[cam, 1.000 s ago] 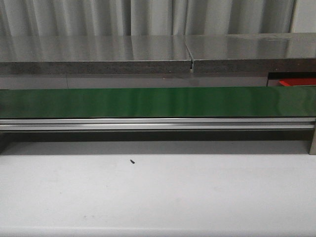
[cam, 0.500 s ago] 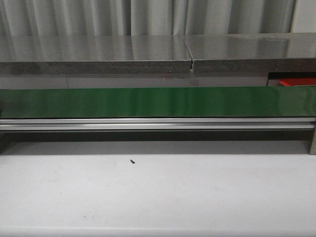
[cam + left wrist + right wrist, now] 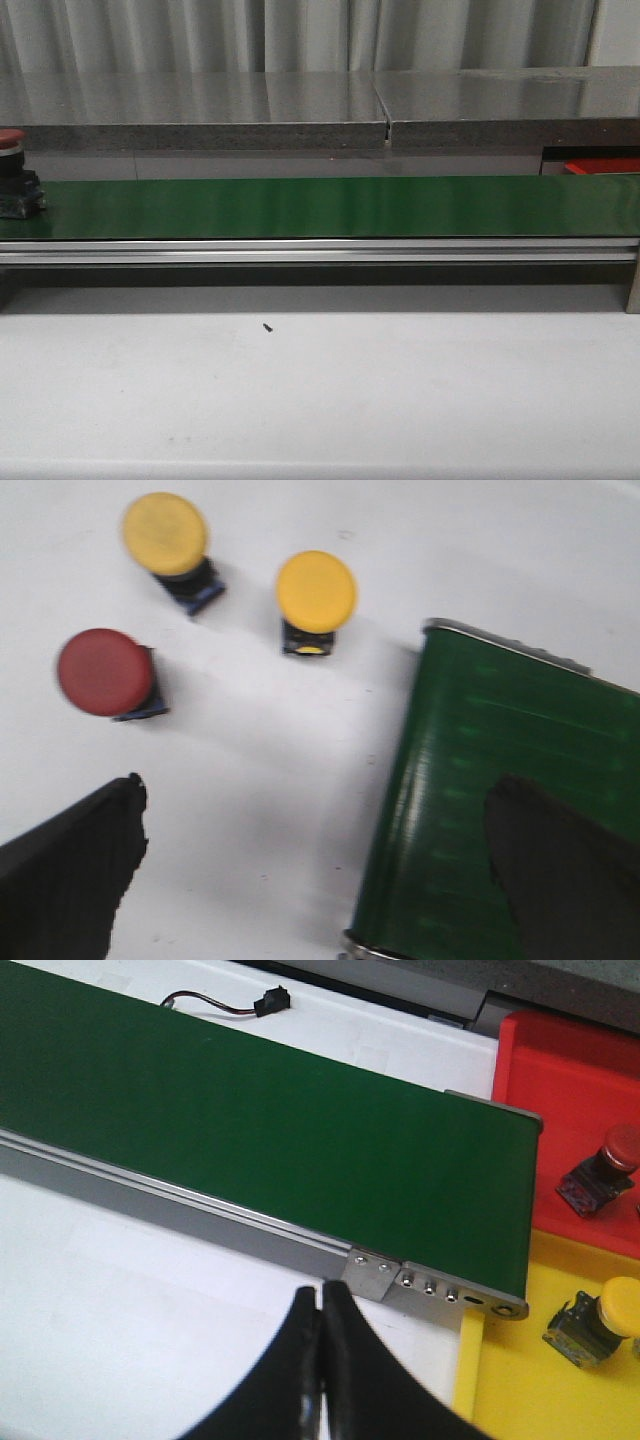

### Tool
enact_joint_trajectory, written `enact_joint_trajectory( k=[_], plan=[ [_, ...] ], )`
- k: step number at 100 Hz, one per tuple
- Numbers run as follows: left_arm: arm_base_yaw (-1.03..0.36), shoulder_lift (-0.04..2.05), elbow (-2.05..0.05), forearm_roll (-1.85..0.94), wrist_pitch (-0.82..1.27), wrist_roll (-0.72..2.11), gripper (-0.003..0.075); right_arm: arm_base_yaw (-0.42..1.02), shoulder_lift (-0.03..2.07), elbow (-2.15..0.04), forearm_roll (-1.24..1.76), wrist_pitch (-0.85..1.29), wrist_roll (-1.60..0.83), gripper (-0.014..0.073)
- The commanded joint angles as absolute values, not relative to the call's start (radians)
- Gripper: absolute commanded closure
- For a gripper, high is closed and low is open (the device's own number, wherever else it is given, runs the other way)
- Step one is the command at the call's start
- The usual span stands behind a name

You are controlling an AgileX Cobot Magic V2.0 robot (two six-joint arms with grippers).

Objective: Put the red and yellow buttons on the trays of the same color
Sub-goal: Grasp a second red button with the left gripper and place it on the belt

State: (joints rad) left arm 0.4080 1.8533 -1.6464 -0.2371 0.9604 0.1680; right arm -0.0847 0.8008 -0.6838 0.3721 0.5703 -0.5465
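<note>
The left gripper [image 3: 315,865] has its two dark fingers [image 3: 70,865] spread wide apart, nothing between them; the right gripper [image 3: 322,1360] has its fingers [image 3: 355,1380] pressed together, touching along their length, holding nothing.

No readable text, label, brand, number or sign in any view I have. Green belt [image 3: 320,207] plain, unmarked. Button caps blank, red tray [image 3: 570,1080] and yellow tray [image 3: 540,1380] bare of lettering. Left wrist view blurred; nothing legible there.
</note>
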Motion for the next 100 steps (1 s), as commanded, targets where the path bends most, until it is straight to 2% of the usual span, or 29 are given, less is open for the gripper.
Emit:
enact_joint_trajectory(
  k=[1, 52, 100],
  plan=[
    [0.452, 1.824, -1.676, -0.252, 0.914, 0.155, 0.0081, -0.085, 0.797, -0.713, 0.385, 0.516, -0.551, 0.0662],
    [0.489, 2.002, -1.685, -0.207, 0.783, 0.153, 0.0081, -0.085, 0.797, -0.713, 0.385, 0.516, -0.551, 0.0662],
    [0.505, 2.123, -1.846, -0.182, 0.8, 0.13, 0.0081, -0.085, 0.797, -0.713, 0.385, 0.516, -0.551, 0.0662]
  ],
)
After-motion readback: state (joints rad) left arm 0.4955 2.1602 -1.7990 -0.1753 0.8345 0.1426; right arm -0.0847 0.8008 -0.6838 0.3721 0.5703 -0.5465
